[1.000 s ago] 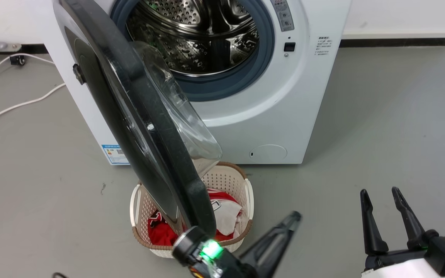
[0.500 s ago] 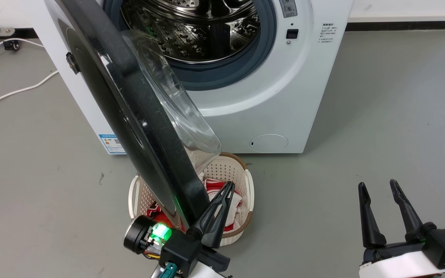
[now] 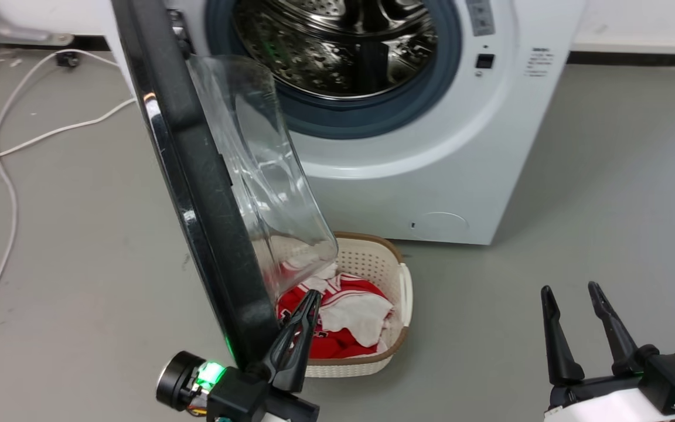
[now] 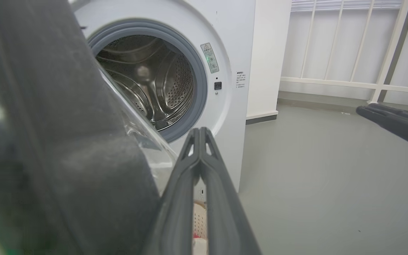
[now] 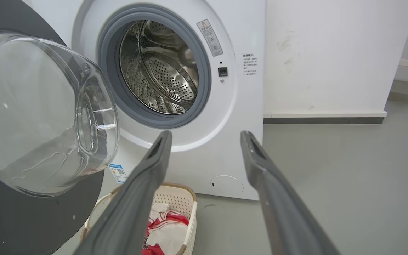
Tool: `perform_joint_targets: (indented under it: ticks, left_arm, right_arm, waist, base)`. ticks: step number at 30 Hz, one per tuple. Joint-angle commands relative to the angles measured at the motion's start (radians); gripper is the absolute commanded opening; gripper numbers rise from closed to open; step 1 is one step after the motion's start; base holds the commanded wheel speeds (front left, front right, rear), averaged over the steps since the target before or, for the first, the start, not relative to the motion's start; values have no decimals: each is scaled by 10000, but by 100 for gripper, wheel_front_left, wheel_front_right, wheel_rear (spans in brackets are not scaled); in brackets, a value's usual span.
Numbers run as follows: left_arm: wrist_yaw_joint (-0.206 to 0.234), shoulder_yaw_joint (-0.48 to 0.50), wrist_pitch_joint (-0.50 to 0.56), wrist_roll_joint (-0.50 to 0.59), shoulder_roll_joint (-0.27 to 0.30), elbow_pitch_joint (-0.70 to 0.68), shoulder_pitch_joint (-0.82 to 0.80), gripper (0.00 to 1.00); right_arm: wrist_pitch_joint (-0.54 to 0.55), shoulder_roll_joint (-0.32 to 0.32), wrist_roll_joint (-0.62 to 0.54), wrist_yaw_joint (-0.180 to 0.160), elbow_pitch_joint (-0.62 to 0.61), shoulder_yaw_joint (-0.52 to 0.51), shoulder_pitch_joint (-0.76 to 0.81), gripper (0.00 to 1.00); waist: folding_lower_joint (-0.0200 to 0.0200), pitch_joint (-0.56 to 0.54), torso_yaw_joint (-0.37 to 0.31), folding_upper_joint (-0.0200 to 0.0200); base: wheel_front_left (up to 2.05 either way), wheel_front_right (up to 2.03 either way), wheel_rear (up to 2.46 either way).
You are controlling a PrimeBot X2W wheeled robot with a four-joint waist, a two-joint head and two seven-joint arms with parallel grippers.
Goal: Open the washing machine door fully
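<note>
left hand (image 3: 312, 299) shut beside washing machine door (image 3: 208, 205), right hand (image 3: 569, 287) spread, basket (image 3: 367, 264) holding red-white clothes (image 3: 349, 310)

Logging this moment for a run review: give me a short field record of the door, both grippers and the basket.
door: washing machine door swung open, edge-on in head view
left gripper: shut, beside door's lower inner rim; contact unclear
right gripper: open, empty, apart from door
basket: on floor before the washing machine, holding red and white clothes
</note>
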Motion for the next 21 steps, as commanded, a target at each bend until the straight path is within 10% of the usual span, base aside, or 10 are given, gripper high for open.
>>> perform_joint_targets:
  ticks: [1,21]
  left_arm:
    - [277,627,92,-12,227,167,-50,0]
    - [354,3903,63,-831,-64,103,674,0]
  right_arm:
    - [-18,23,57,-3,36,-13,132,100]
    - [-20,17,-200,-5,29,65,-73,100]
  waist:
    - [1,-74,322,-1]
    - [1,276,2159,-1]
  base:
    - [0,0,0]
    - [0,0,0]
